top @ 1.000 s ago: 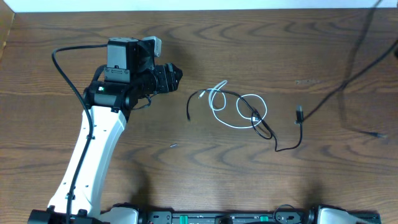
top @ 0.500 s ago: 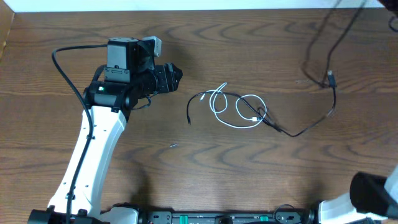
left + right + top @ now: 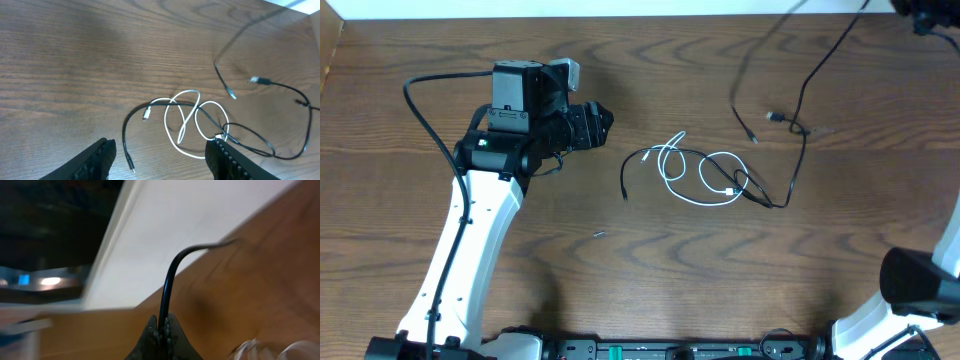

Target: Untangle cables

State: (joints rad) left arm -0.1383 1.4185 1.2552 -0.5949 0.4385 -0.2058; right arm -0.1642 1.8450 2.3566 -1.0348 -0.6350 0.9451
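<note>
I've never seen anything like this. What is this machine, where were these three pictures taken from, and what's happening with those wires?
It is a robot with a left arm and a right arm at a wooden table, each ending in a two-finger gripper. One picture looks down from above. The other two come from small cameras on the wrists. On the table lie two thin cords looped together, a white cable and a black cable. The left gripper hangs open beside them, holding nothing. The right gripper is pinched shut on another black cable.
</note>
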